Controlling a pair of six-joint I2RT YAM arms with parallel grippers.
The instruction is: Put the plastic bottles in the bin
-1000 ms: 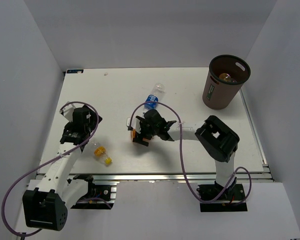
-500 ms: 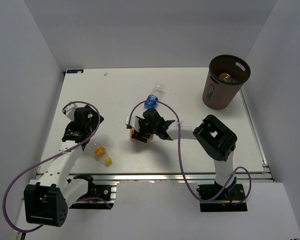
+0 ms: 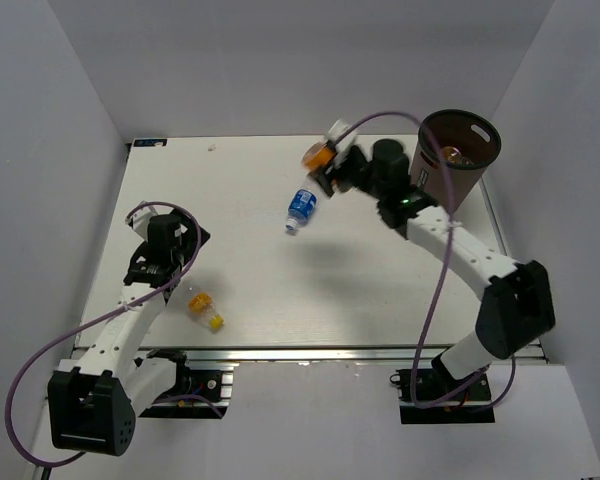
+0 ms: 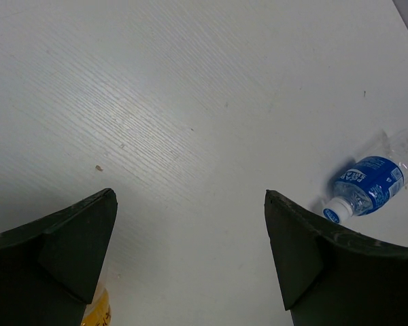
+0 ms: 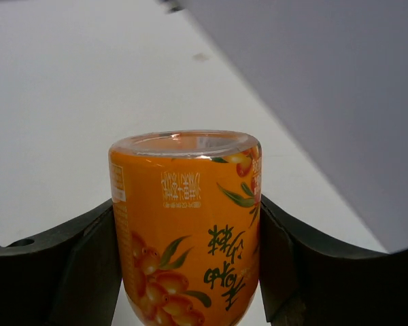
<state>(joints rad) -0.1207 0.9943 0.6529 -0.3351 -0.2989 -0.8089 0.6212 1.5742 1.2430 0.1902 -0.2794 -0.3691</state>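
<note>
My right gripper (image 3: 325,160) is shut on an orange-filled bottle (image 3: 317,155) and holds it in the air at the back middle, left of the dark-brown bin (image 3: 450,165). The wrist view shows the bottle (image 5: 187,231) clamped between both fingers. One orange bottle (image 3: 450,155) lies inside the bin. A clear bottle with a blue label (image 3: 299,208) lies mid-table; it also shows in the left wrist view (image 4: 368,185). A small yellow-capped bottle (image 3: 204,307) lies near the front left, just below my open, empty left gripper (image 3: 158,275). The larger clear bottle is in view.
White walls close in the table (image 3: 380,290) on three sides. The bin stands at the back right corner. A metal rail (image 3: 360,352) runs along the near edge.
My right arm lifted the orange bottle off the middle of the table and swung it up and back toward the bin. The blue-label bottle stayed where it was. The left arm barely moved.
</note>
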